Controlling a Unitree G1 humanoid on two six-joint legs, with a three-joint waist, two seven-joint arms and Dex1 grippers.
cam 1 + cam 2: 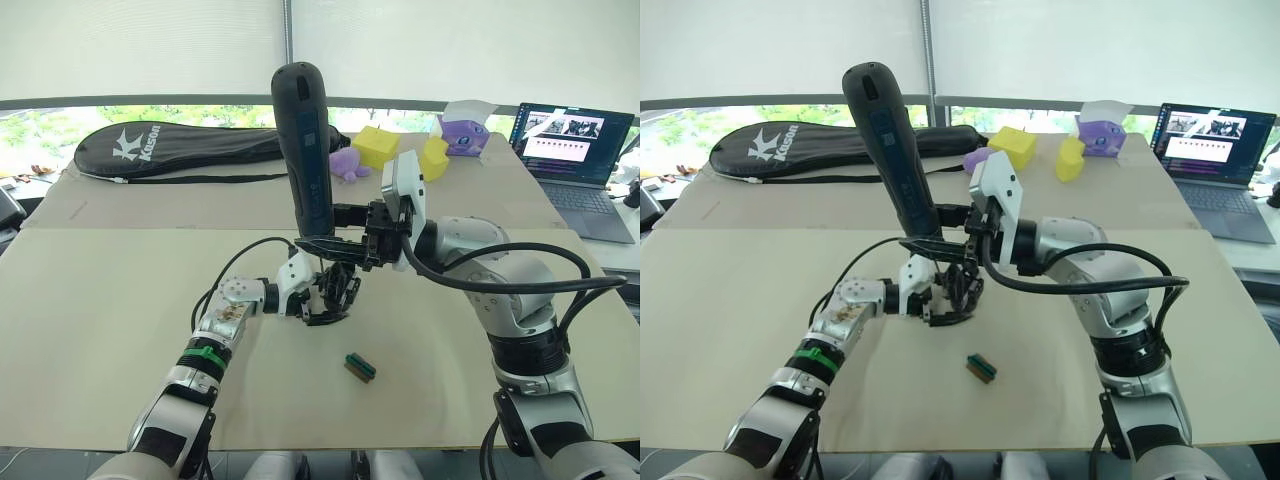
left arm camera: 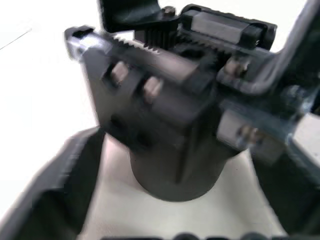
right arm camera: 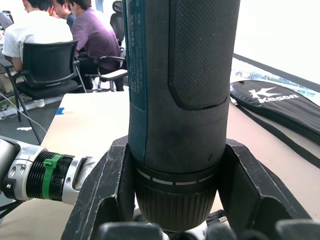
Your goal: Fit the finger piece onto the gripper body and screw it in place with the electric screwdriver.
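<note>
Between right gripper (image 1: 335, 228) fingers: electric screwdriver (image 1: 304, 140) clamped, upright, bit down. Directly below it, left gripper (image 1: 318, 300) open around gripper body (image 2: 175, 115), on table (image 1: 100, 300). Step: screwing, judged. Finger piece not distinguishable. Next: keep bit square on screw, body steady.

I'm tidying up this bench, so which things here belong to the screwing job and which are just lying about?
In use:
- long dark grey pen-shaped electric screwdriver, clamped in the right gripper
- small black stubby gripper body, between the open left gripper's fingers

Lying about:
- small green-and-brown block
- black racket bag
- yellow foam blocks
- purple toys
- open laptop
</note>
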